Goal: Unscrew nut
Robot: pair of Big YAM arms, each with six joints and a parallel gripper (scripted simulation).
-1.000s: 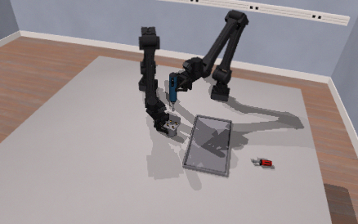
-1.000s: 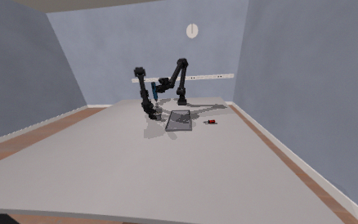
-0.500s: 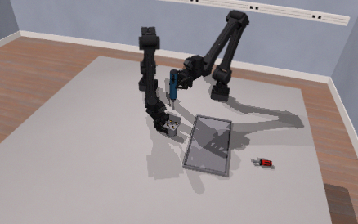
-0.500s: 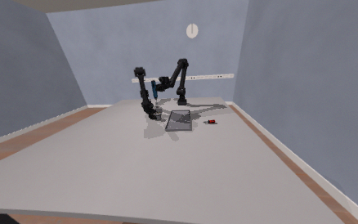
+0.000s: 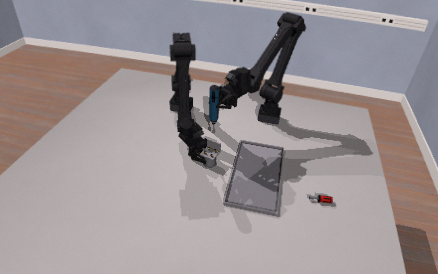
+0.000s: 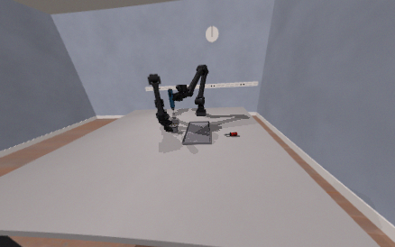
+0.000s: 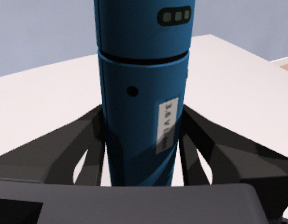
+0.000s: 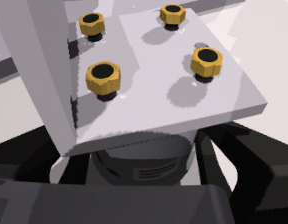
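Observation:
The joint module (image 5: 211,156) (image 6: 174,128) stands on the table with its grey bracket (image 8: 160,100) on top. Several yellow nuts sit on studs on the bracket, among them one at the near left (image 8: 103,77) and one at the right (image 8: 207,60); I cannot tell which is fully down. My right gripper (image 5: 198,150) (image 8: 143,113) is shut on the module's dark round body (image 8: 140,167). My left gripper (image 5: 219,100) (image 7: 142,113) is shut on the dark blue nut driver (image 5: 213,106) (image 6: 170,98) (image 7: 142,100), upright in the air. The driver's tip hangs above and behind the module, apart from it.
A flat grey-framed glass panel (image 5: 250,206) (image 6: 196,143) lies on the table just right of the module. A small red and black tool (image 5: 322,199) (image 6: 234,134) lies further right. Both arm bases stand at the back of the table.

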